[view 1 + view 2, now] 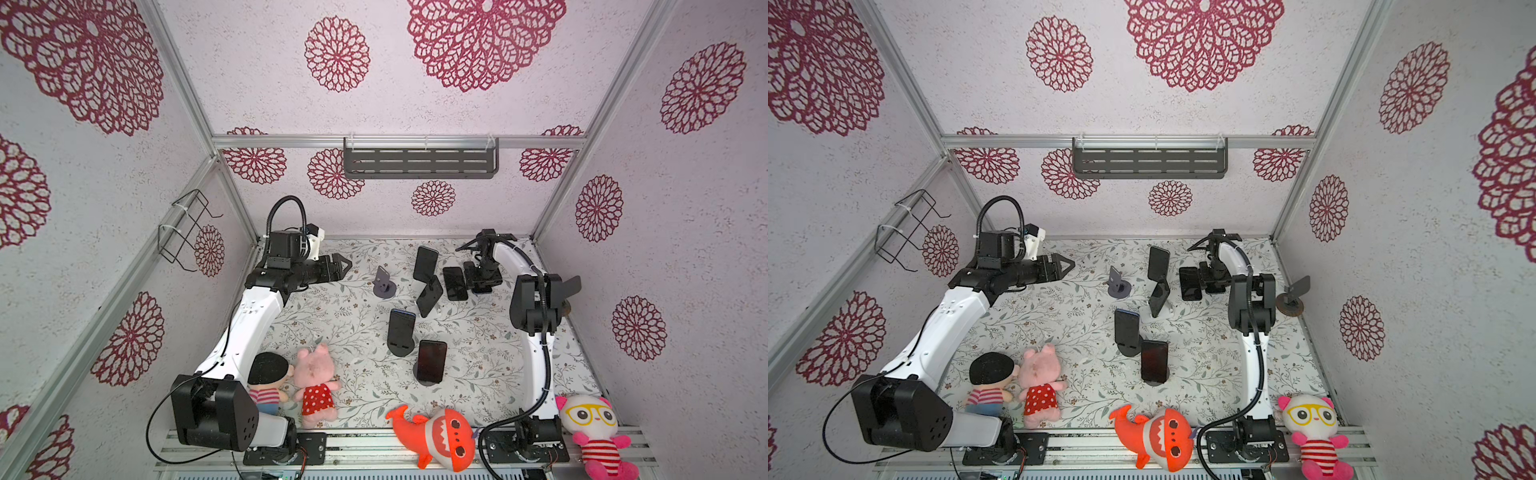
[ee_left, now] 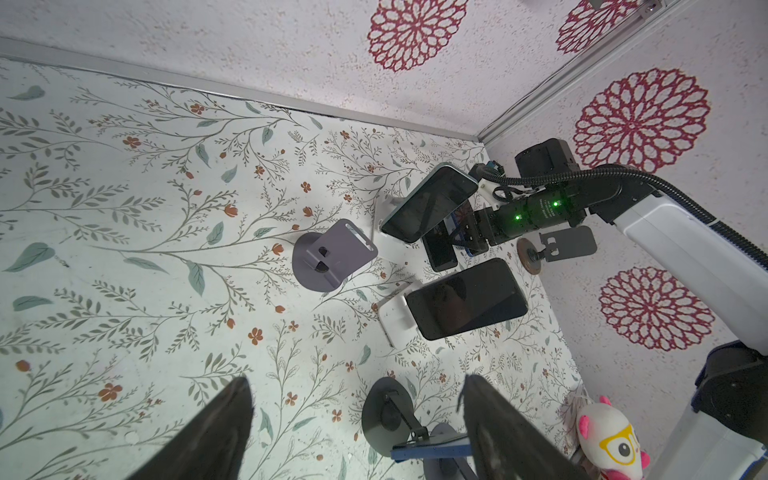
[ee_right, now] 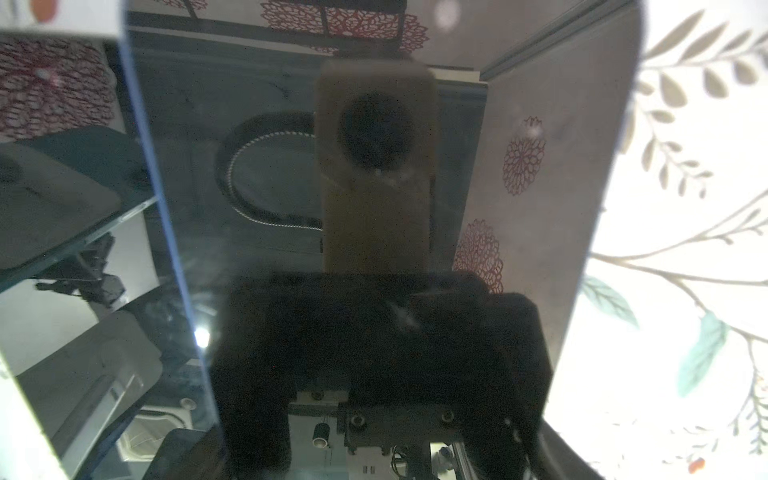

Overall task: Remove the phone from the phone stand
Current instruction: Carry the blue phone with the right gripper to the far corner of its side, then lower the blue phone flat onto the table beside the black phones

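A dark phone (image 1: 455, 283) (image 1: 1190, 283) with a blue rim stands tilted at the back right of the table. My right gripper (image 1: 469, 280) (image 1: 1202, 279) (image 2: 461, 243) reaches it from the right, shut on the phone across its width. In the right wrist view the phone's glossy screen (image 3: 257, 232) fills the frame and mirrors my camera. Whether it touches the table is hidden. An empty dark grey phone stand (image 1: 567, 286) (image 1: 1298, 286) (image 2: 569, 243) with a brown base sits by the right wall. My left gripper (image 1: 347, 264) (image 1: 1070, 264) (image 2: 357, 378) hovers open at the back left, holding nothing.
An empty purple stand (image 1: 384, 282) (image 2: 332, 257) sits mid-table. Other phones lean on stands (image 1: 426, 264) (image 1: 430, 295) (image 1: 401, 332) (image 1: 432, 361). Plush toys line the front edge, among them a pink pig (image 1: 313, 382) and an orange shark (image 1: 436, 432). A shelf (image 1: 419, 162) hangs on the back wall.
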You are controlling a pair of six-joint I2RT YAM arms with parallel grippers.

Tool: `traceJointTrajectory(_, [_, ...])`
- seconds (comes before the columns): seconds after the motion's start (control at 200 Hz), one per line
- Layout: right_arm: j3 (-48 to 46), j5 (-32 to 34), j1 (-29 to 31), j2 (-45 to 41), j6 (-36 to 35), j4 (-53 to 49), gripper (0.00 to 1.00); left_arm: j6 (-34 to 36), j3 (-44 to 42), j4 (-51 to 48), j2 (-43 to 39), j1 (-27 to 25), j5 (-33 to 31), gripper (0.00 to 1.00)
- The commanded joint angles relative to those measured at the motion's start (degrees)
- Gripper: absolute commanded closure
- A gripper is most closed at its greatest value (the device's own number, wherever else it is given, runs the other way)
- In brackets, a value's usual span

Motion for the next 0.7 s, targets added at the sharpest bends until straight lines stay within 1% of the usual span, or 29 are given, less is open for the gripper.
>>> traceJointTrajectory(0.0, [1.39, 1.42, -0.26, -0.34, -0.79, -1.52, 0.37, 0.26, 0.41, 0.62, 0.31, 0.61, 1.06, 0.17])
traceJointTrajectory(0.15, [0.96, 1.04, -0.31, -0.13, -0.81, -1.36, 0.29, 0.19, 0.40, 0.62, 0.22, 0.70, 1.06, 0.17])
traceJointTrajectory(0.275, [0.37, 0.64, -0.27, -0.22, -0.98, -0.96, 0.25, 0.15, 0.40, 0.62, 0.13, 0.70, 1.06, 0.17])
traceJointTrajectory(0.53, [-0.96, 0.13, -0.62, -0.43, -1.09, -0.37, 0.20, 0.18, 0.40, 0.55, -0.13, 0.79, 0.54, 0.17])
traceJointTrajectory(0.696, [-1.52, -0.11, -0.70, -0.85, -1.26, -0.04, 0.21, 0.10, 0.34, 0.69, -0.66, 1.12, 0.41, 0.17])
